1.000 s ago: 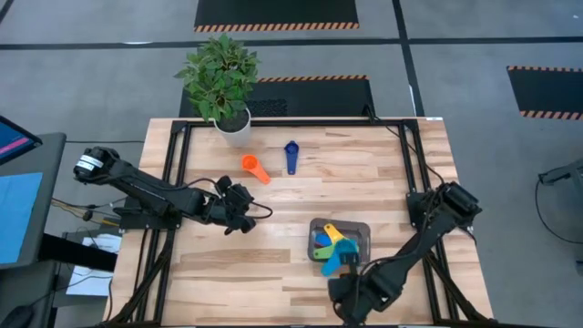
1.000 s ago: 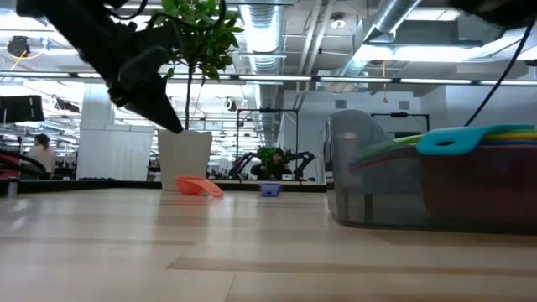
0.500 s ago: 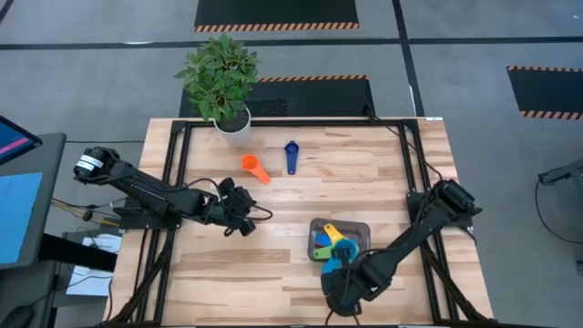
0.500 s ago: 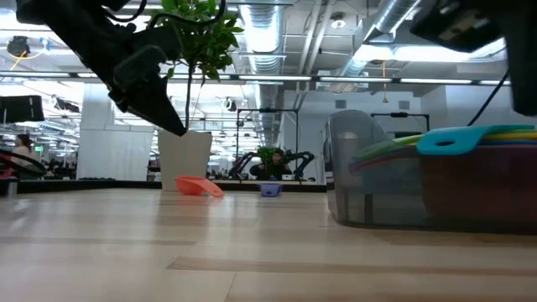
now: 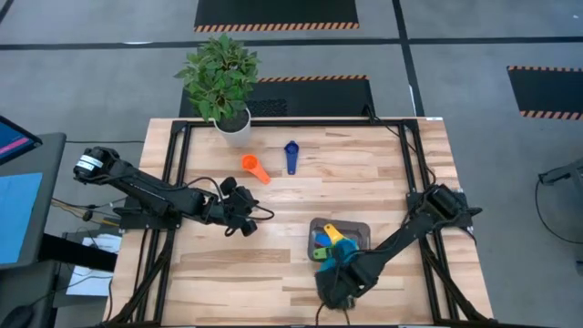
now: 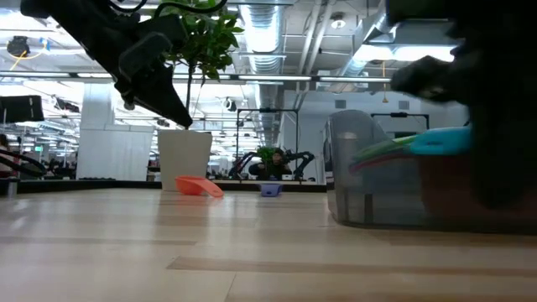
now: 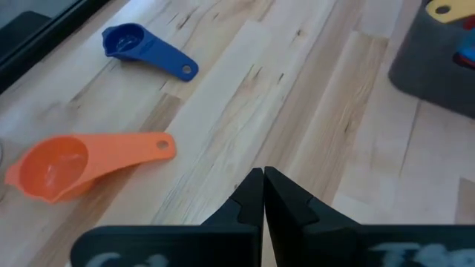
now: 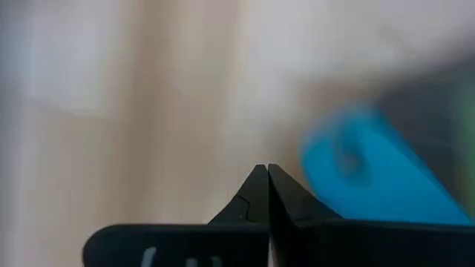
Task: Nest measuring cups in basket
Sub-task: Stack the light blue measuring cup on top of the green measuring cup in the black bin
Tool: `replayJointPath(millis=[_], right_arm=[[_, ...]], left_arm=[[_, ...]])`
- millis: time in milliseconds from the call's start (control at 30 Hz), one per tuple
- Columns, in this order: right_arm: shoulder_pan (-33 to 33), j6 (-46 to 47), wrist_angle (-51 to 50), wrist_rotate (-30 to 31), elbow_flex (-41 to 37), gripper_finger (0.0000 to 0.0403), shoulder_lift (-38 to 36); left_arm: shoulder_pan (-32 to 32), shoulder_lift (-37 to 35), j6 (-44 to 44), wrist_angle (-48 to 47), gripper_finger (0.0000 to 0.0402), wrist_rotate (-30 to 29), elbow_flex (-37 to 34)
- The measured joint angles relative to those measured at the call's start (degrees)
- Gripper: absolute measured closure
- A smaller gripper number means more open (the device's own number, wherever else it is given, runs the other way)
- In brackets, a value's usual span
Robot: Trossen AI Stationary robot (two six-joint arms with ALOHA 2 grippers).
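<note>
Right gripper clenched, empty, lower centre, apparently touching light blue cup at basket. Left gripper clenched, mid-left.

In the high view the right arm covers the near corner of the basket and most of the light blue cup, so the stacked cups beneath cannot be counted. In the low view the same arm is a dark blur that hides the basket's right half. The right wrist view is blurred throughout: a light blue patch, the dark basket edge and a strip of green show beside the shut right tool.
</note>
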Motion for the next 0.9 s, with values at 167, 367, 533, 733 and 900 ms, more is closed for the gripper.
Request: replayJointPath(millis=[167,367,533,733,900], right_arm=[[-2.16,-0.54,-2.83,8.29,1.9,0.0395,0.26],[-2.71,-0.64,-6.77,12.11,4.6,0.0397,-0.83],[-2.38,-0.46,-6.69,13.05,5.77,0.0391,-0.61],[-1.79,-1.9,-4.09,6.56,5.91,0.0397,-0.61],[-2.33,-5.23,-0.64,2.35,5.91,0.0392,1.24]], left_arm=[[0.0,-0.02,0.3,0.45,0.0401,0.25,0.0],[0.0,-0.02,0.87,0.98,0.0401,0.57,0.0],[0.0,-0.02,1.45,1.63,0.0401,0.63,0.0],[0.0,-0.02,1.46,1.69,0.0401,0.63,0.0],[0.0,-0.02,1.46,1.7,0.0401,0.65,0.0]])
